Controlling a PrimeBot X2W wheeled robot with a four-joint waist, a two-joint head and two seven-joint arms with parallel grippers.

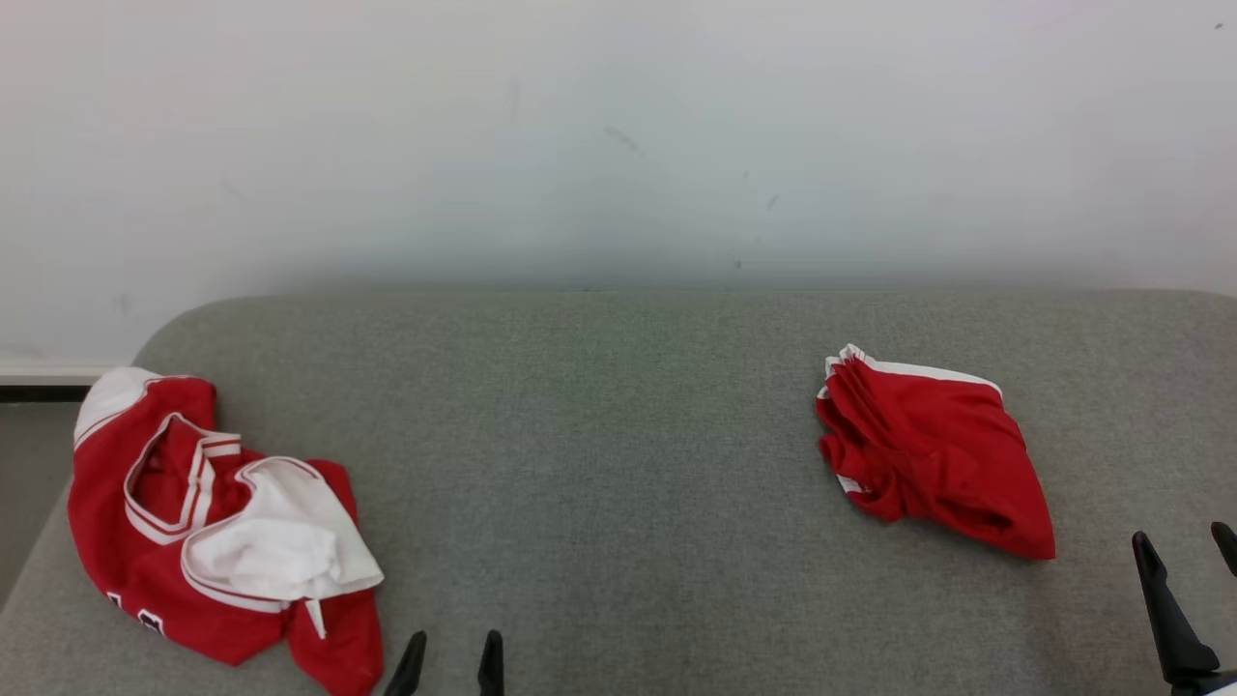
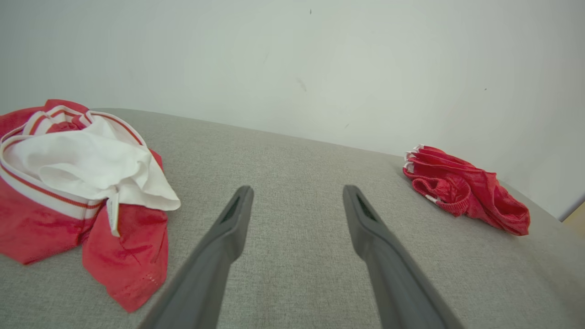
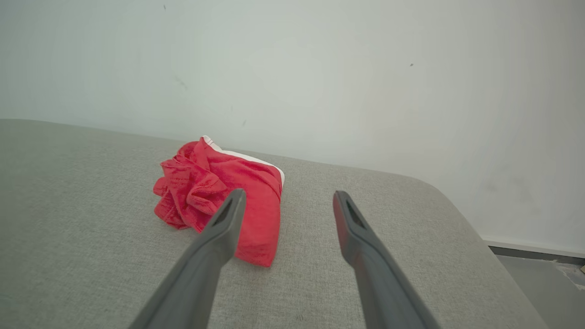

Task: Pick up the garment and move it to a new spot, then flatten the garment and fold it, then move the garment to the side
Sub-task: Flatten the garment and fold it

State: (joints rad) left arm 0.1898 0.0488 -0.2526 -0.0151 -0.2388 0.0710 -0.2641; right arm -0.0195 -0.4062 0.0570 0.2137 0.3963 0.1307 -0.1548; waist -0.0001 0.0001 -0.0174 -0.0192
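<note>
Ahead of me a grey fabric-covered worktop (image 1: 618, 435) with rounded corners runs up to a plain white wall (image 1: 618, 145) carrying a few faint dark scuffs (image 1: 623, 138); a pale skirting strip (image 1: 48, 372) and grey floor (image 1: 24, 483) show past its left corner

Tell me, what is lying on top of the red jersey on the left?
A bunched white cloth lies on the red jersey. Whether it is the jersey's own turned-out part cannot be told; whatever is beneath it is covered.

left gripper (image 2: 298, 189) and right gripper (image 3: 289, 193) look identical: two long matte dark-grey fingers (image 2: 219, 256) each, tapering to blunt tips, narrow recessed slot near every tip.
</note>
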